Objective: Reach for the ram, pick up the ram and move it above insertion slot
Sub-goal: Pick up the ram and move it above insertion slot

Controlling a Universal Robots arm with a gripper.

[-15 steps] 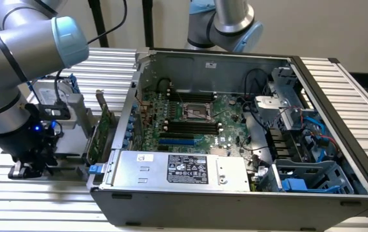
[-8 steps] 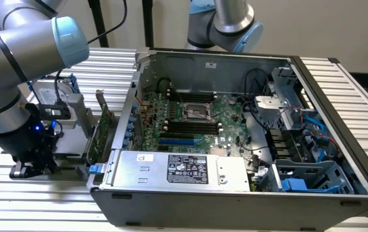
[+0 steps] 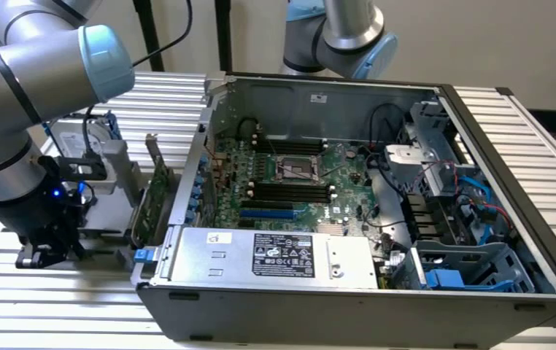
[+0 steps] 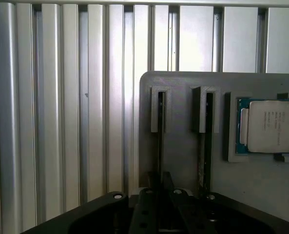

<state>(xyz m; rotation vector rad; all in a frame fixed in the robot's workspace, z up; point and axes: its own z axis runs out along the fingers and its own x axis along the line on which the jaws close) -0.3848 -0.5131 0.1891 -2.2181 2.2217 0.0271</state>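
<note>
The ram (image 4: 160,141) stands edge-on in a slot of the grey holder (image 4: 183,146), a thin dark stick seen from above. My gripper (image 4: 162,187) is down over it, and its dark fingers (image 4: 151,197) are closed against the stick's two faces. In the exterior view the gripper (image 3: 49,251) sits low at the holder (image 3: 112,219), at the exterior view's left of the open computer case (image 3: 356,292). The arm hides the ram there. The black memory slots (image 3: 288,193) lie on the motherboard inside the case.
A second thin board (image 4: 205,141) stands in the neighbouring holder slot, and a processor chip (image 4: 268,126) lies in a recess beside it. A broader green card (image 3: 152,197) stands upright between gripper and case. A second arm (image 3: 341,36) rises behind the case. Ribbed aluminium table (image 4: 61,122) surrounds everything.
</note>
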